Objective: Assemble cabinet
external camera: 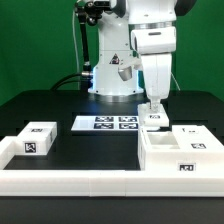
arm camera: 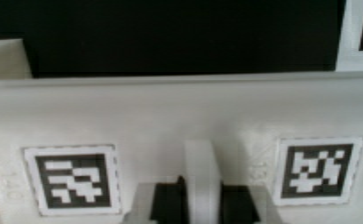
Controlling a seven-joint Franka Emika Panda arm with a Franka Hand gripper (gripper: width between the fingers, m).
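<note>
The white boxy cabinet body [external camera: 170,155] sits on the table at the exterior view's right, with a tagged white block [external camera: 196,143] on its far side. My gripper [external camera: 153,108] reaches straight down at the body's back left corner, onto a small tagged white piece [external camera: 153,119]. In the wrist view this wide white piece [arm camera: 178,120] carries two tags. My dark fingers [arm camera: 167,203] stand tight against both sides of its thin middle rib [arm camera: 199,170]. Another tagged white block [external camera: 38,139] lies at the exterior view's left.
The marker board [external camera: 108,123] lies flat behind the middle of the table. The long low white rail [external camera: 70,181] runs along the front. The arm's base [external camera: 112,70] stands at the back, with cables to its left.
</note>
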